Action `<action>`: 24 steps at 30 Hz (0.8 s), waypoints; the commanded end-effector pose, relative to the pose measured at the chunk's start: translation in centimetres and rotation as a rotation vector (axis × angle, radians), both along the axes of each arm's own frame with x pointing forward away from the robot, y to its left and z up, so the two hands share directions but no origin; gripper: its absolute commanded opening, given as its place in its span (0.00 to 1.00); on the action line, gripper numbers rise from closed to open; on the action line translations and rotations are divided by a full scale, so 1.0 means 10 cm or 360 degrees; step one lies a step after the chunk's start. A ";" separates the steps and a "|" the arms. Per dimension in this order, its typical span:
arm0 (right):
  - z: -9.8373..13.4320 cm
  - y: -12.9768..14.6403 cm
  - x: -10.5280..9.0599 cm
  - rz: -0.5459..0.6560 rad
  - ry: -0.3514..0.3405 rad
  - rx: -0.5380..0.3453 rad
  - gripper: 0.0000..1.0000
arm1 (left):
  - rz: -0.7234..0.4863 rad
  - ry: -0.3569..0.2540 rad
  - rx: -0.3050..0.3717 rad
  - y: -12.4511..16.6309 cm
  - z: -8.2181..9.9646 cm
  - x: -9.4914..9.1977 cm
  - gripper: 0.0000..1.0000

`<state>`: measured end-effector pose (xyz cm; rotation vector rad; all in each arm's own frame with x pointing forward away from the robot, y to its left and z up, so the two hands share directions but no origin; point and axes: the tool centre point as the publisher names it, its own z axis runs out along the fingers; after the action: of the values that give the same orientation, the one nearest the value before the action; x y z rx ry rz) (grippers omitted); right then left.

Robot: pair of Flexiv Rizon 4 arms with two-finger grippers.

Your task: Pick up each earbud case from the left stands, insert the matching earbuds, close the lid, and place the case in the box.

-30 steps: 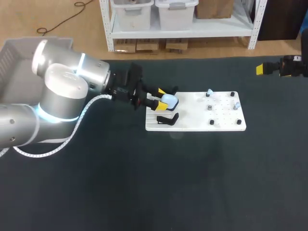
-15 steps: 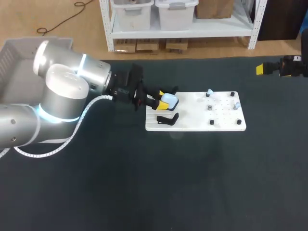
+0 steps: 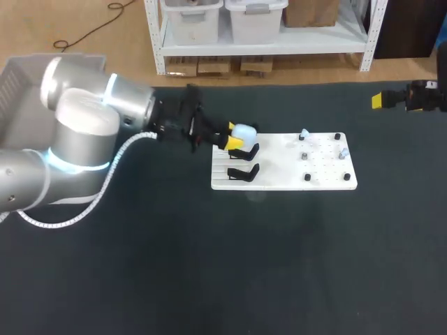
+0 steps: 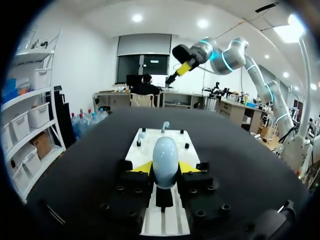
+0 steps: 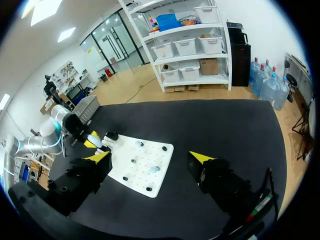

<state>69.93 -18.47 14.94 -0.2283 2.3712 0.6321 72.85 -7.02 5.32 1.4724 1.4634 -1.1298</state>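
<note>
Lifted since a second ago: your left arm pulled up and back. Left gripper is clamped on the earbud case, just clear of its stand at the white board's left end, upper-centre frame. I'd keep it level and not squeeze harder. Case is pale blue, smooth, egg-rounded, lid looks shut. Right gripper gapes wide, upper right.

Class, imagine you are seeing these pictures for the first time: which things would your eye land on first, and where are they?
The left claw stands out first, shut on a pale blue earbud case over the black stands at the left end of the white board. Far off over the right side of the table, the right claw hangs open and empty.
</note>
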 end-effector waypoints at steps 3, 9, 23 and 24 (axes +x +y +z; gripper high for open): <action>0.00 0.00 0.00 0.0000 0.0001 -0.0001 1.00 | 0.0098 -0.0061 -0.0146 0.16 0.40 -0.31 0.00; 0.00 0.00 0.00 0.0000 0.0001 -0.0001 1.00 | 0.0109 -0.0076 -0.0254 0.13 0.62 -0.43 0.00; 0.00 0.00 0.00 0.0000 0.0001 -0.0001 1.00 | 0.0106 -0.0079 -0.0263 0.12 0.67 -0.47 0.00; 0.00 0.00 0.00 0.0000 0.0001 -0.0001 1.00 | 0.0106 -0.0079 -0.0263 0.12 0.67 -0.47 0.00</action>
<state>69.93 -18.47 14.94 -0.2283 2.3711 0.6321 68.42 -5.77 11.99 1.3311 1.3376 -1.1508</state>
